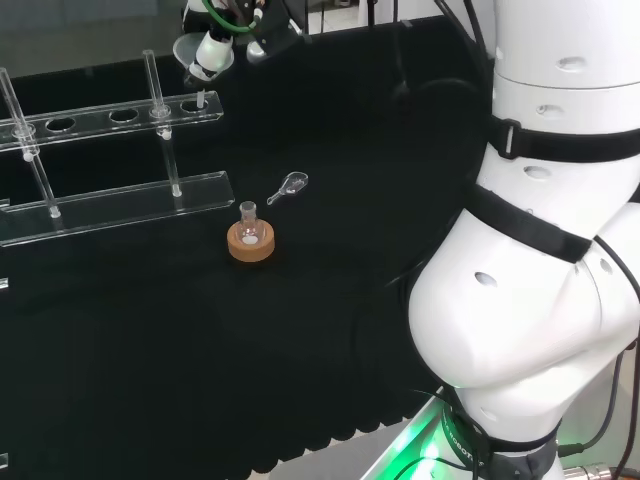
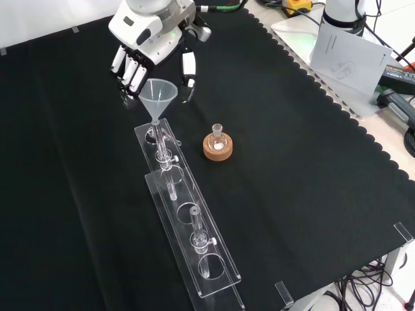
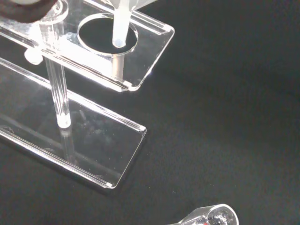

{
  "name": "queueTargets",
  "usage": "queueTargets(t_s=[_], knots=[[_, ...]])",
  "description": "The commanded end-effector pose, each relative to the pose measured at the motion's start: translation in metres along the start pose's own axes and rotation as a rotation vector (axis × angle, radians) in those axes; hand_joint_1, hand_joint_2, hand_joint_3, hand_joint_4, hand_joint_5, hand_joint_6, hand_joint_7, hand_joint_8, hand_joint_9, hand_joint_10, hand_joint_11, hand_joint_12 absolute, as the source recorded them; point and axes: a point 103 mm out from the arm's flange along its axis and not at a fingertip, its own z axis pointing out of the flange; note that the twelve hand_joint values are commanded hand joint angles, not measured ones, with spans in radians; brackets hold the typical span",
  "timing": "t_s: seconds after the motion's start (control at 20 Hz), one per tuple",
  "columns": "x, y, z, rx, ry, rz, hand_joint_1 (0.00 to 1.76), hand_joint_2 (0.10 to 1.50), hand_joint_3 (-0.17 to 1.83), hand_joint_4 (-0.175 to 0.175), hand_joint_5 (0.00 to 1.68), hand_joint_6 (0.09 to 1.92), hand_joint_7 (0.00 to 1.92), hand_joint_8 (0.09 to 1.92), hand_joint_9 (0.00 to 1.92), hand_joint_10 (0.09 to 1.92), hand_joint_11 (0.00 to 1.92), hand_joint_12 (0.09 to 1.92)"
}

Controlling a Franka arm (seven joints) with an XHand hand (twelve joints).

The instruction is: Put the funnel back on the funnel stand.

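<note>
In the front view, starting at the left, my black and white hand (image 2: 139, 61) hangs above the far end of the rack, palm down, fingers (image 2: 133, 72) straight and pointing down on one side and the thumb (image 2: 189, 70) down on the other, spread apart. Between them stands the clear plastic cone-shaped funnel (image 2: 158, 97), upright, its wide mouth just below my fingertips; I cannot tell whether any finger touches its rim. Its thin stem drops into the end hole of the long clear acrylic funnel stand (image 2: 188, 223), a two-tier rack of smooth flat plates with round holes, joined by slim clear posts. The wrist view shows the stem's milky tip (image 3: 119, 33) inside that round hole, near its edge, with the glossy lower plate beneath.

To the right of the stand in the front view, well apart from it, sits a small round-bottomed clear glass flask (image 2: 217, 137) with a short neck, upright in a brown cork ring (image 2: 218, 148) with a grainy matt surface. All of it rests on the black cloth (image 2: 292, 162), matt with a scalloped edge.

In the head view a small clear glass stopper-like piece (image 1: 290, 186) lies on its side just right of and beyond the flask
</note>
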Motion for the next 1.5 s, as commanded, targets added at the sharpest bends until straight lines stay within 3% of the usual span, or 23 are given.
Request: queueTargets(t_s=[0.05, 0.5, 0.8, 1.05, 1.25, 1.5], knots=[[0.003, 0.006, 0.006, 0.018, -0.004, -0.014, 0.71, 0.75, 0.43, -0.042, 0.56, 0.11, 0.55, 0.71, 0.95, 0.53, 0.52, 1.28], [0.017, 0.016, 0.022, 0.052, -0.009, -0.044, 0.71, 0.75, 0.43, -0.041, 0.56, 0.11, 0.54, 0.71, 0.94, 0.52, 0.52, 1.28], [0.02, 0.018, 0.03, 0.087, 0.017, -0.064, 0.65, 0.72, 0.41, -0.043, 0.43, 0.09, 0.24, 0.72, 0.61, 0.59, 0.45, 1.32], [0.023, 0.01, 0.03, 0.065, 0.035, -0.07, 0.54, 0.68, 0.32, -0.042, 0.23, 0.09, 0.02, 0.61, 0.3, 0.71, 0.29, 1.4], [0.019, -0.007, 0.024, 0.024, 0.045, -0.053, 0.51, 0.67, 0.27, -0.043, 0.19, 0.09, 0.0, 0.54, 0.24, 0.74, 0.25, 1.41], [0.002, -0.038, 0.013, -0.019, 0.067, -0.012, 0.51, 0.68, 0.24, -0.048, 0.21, 0.09, 0.01, 0.6, 0.25, 0.76, 0.24, 1.42]])
